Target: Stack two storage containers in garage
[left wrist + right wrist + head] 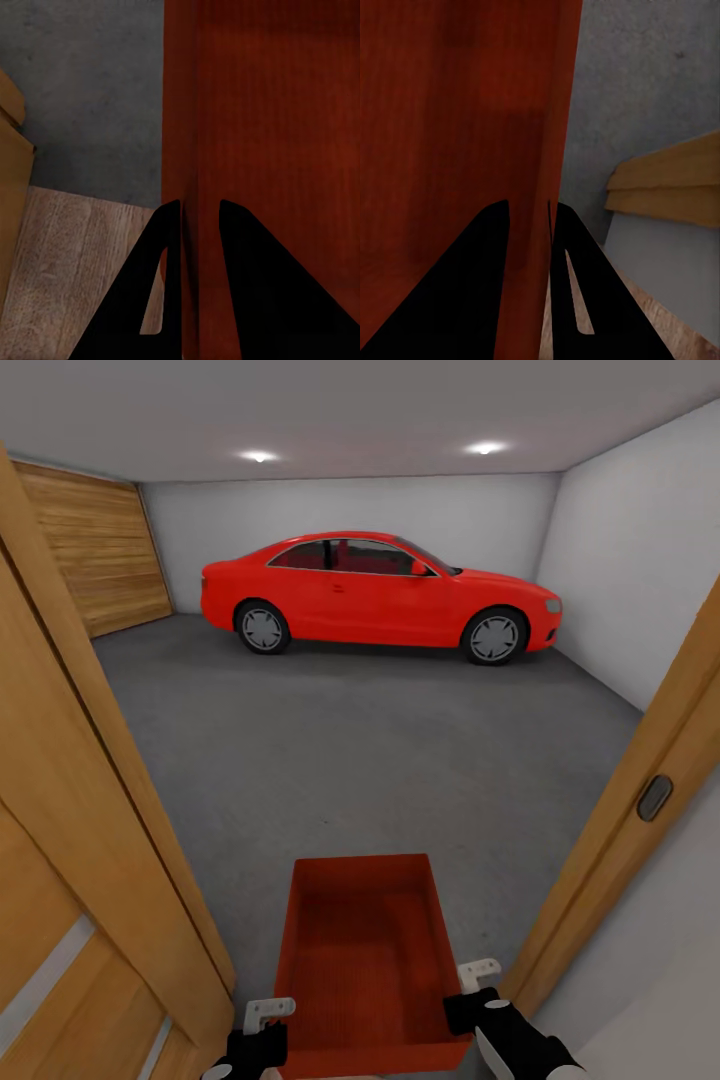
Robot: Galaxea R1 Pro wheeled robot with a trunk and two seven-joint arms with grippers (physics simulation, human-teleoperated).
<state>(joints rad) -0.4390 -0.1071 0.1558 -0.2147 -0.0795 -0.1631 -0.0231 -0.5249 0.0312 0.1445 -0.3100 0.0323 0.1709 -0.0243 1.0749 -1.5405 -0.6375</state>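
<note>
Head view: I am in the doorway to the garage, wooden door frame point(95, 780) at left and right of frame. One storage container point(365, 960), orange-red and empty, sits at bottom centre, carried between both arms over the floor point(380, 760). Left claw point(262, 1028) pinches its left wall; in the left wrist view the fingers point(247, 300) straddle that wall. Right claw point(478, 990) is clamped on the right wall likewise. Red car point(380, 595) parked at upper centre.

Progress, my judgement: first bin is at the threshold, not yet set down. No bin seen on the concrete ahead. Placing this one, fetching the second and stacking all remain.
</note>
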